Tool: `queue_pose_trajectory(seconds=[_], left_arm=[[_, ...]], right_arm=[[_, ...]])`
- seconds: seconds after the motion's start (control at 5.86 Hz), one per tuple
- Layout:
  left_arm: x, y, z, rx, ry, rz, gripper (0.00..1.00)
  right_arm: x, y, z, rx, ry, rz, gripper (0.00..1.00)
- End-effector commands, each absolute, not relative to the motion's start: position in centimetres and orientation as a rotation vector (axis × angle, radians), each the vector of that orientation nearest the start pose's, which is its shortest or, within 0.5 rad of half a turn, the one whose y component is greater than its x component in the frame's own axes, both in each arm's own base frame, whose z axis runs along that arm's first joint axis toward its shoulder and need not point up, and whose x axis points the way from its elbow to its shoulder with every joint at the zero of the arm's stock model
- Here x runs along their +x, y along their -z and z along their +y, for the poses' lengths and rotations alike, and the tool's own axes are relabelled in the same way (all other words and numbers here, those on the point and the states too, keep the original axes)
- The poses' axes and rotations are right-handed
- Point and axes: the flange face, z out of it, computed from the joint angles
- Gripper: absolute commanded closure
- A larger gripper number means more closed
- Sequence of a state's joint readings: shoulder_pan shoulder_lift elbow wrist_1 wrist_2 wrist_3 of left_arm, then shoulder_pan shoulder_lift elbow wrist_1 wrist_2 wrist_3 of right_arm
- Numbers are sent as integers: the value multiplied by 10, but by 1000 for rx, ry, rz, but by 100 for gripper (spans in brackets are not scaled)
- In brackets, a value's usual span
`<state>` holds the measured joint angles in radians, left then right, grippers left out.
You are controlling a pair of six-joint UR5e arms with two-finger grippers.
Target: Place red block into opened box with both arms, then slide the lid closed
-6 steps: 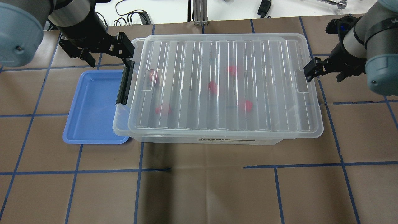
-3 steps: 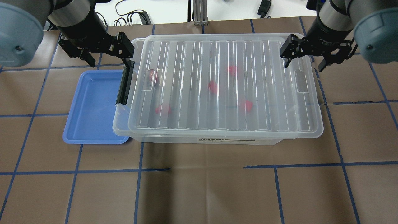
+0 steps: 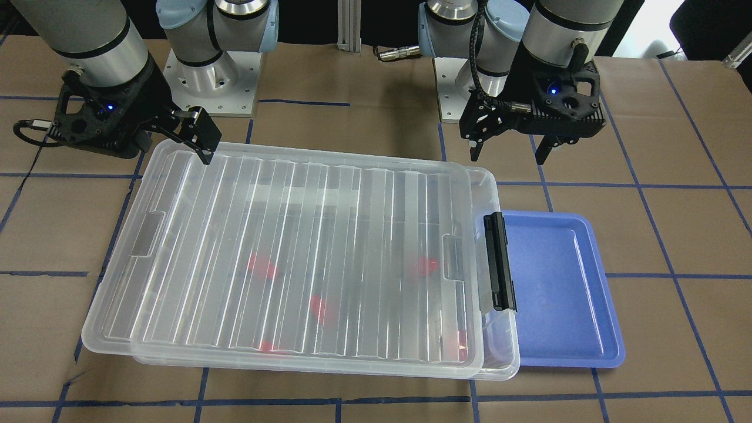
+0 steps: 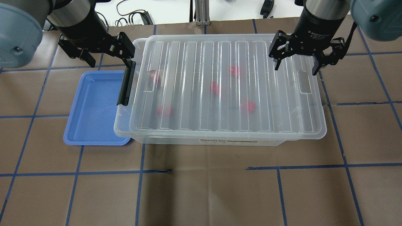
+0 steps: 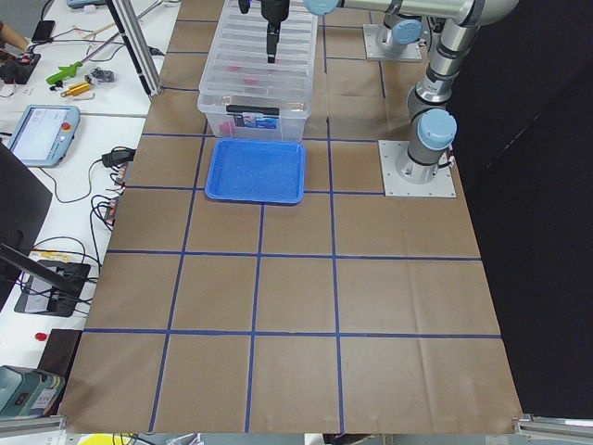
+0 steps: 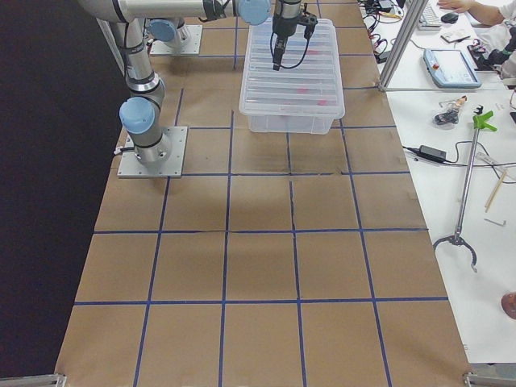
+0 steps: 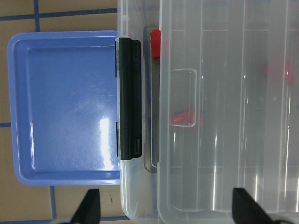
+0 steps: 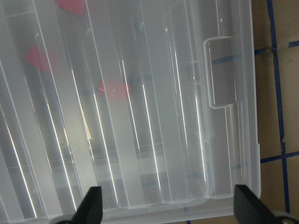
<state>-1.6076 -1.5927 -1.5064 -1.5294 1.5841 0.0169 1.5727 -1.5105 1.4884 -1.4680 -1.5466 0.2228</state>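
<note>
Both left gripper [image 4: 110, 58] and right gripper [image 4: 296, 69] hang spread, empty, over the lid [image 4: 194, 62]

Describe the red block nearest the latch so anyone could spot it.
Start at the big clear box and go to its short end with the black latch, beside the blue tray. The red block there peeks out past the edge of the lid; the other blocks lie fully under it.

Left gripper [image 4: 110, 60] jaws wide apart; right gripper [image 4: 295, 69] likewise.
</note>
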Motion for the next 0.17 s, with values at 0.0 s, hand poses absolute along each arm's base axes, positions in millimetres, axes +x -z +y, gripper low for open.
queue_pose_trajectory(seconds=[0.0], left_arm=[[-150, -513, -504, 83, 132, 3123, 2]], right_arm=[[137, -486, -508, 346, -144, 3108, 0]])
